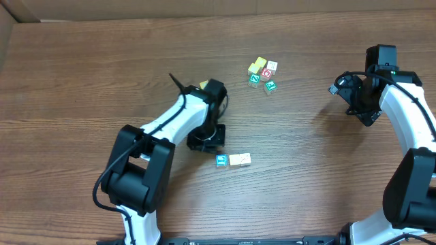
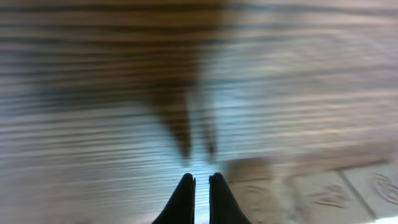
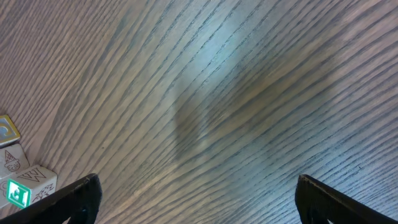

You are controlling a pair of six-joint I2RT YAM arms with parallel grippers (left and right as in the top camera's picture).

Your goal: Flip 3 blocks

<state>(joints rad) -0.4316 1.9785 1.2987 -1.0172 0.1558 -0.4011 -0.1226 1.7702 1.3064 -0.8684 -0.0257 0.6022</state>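
The left gripper is down low over the table, its two black fingers pinched together with nothing between them, tips aimed at bare wood just beside the row. The three blocks sit in a tight line by that arm: the blue-framed block nearest the gripper, the whitish block against it, and the cream block at the far end. In the left wrist view they're a blur at the lower right, so I can't read which faces are up. The right gripper hangs well apart at the right side, jaws spread wide and empty. I'd call this the approach to a flip, probably the blue one first. Next it needs either closed tips against a block's edge to tip it over, or an opening to pinch and roll it, all without knocking the neighbours.
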